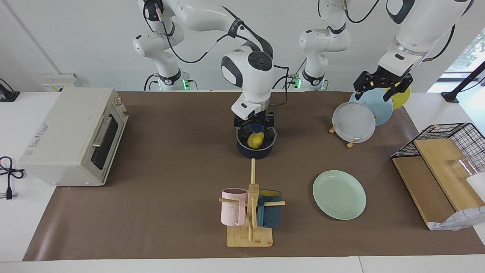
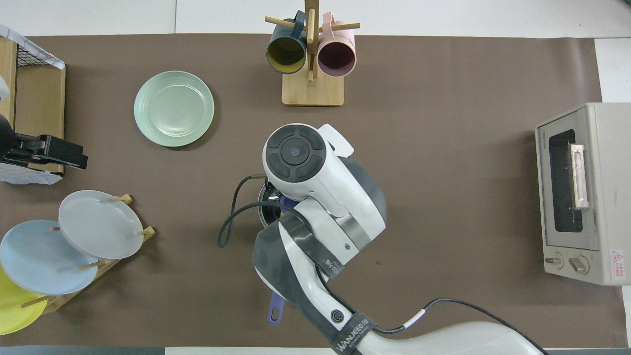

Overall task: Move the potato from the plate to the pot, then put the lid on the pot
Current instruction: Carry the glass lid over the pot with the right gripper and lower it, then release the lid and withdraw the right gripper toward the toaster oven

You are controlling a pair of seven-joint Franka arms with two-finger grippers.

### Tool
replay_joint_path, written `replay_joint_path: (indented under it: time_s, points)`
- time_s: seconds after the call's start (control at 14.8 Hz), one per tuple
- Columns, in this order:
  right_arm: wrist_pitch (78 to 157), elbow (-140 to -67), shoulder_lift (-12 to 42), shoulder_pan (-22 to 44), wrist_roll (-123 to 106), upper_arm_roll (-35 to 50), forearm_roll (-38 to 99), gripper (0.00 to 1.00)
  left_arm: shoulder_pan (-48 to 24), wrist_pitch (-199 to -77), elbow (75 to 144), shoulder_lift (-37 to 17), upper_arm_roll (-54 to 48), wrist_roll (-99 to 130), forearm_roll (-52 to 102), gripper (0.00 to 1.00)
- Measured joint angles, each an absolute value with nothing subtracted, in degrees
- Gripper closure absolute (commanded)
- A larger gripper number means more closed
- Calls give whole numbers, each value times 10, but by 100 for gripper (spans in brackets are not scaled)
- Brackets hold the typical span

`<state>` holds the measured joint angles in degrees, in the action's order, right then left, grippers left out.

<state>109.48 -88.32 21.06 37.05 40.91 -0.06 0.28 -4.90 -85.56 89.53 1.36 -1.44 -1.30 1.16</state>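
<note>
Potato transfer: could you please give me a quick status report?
Right tool over pot, lid on, potato inside. Left tool waits near plate rack. Green plate bare.

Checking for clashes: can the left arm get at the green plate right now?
Probably yes. The left gripper hangs near the plate rack, and the green plate lies bare with nothing on it. The right gripper is over the pot.

Potato (image 1: pixel 255 140) in pot (image 1: pixel 254 151), lid (image 1: pixel 256 132) seemingly on it; plate (image 1: pixel 339 194) toward the left arm's end.
</note>
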Motion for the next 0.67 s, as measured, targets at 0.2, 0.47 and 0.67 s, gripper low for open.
replay_joint_path:
  time_s: [0.2, 0.47, 0.67]
  points:
    - [1035, -865, 171, 314, 354, -1, 3, 0, -49, -856, 895, 14, -14, -13, 12, 0]
    - [954, -856, 122, 226, 262, -3, 2, 0, -49, -856, 895, 14, -14, -13, 12, 0]
    - [910, -856, 89, 151, 164, -4, 2, 0, -49, -856, 895, 14, -14, -13, 12, 0]
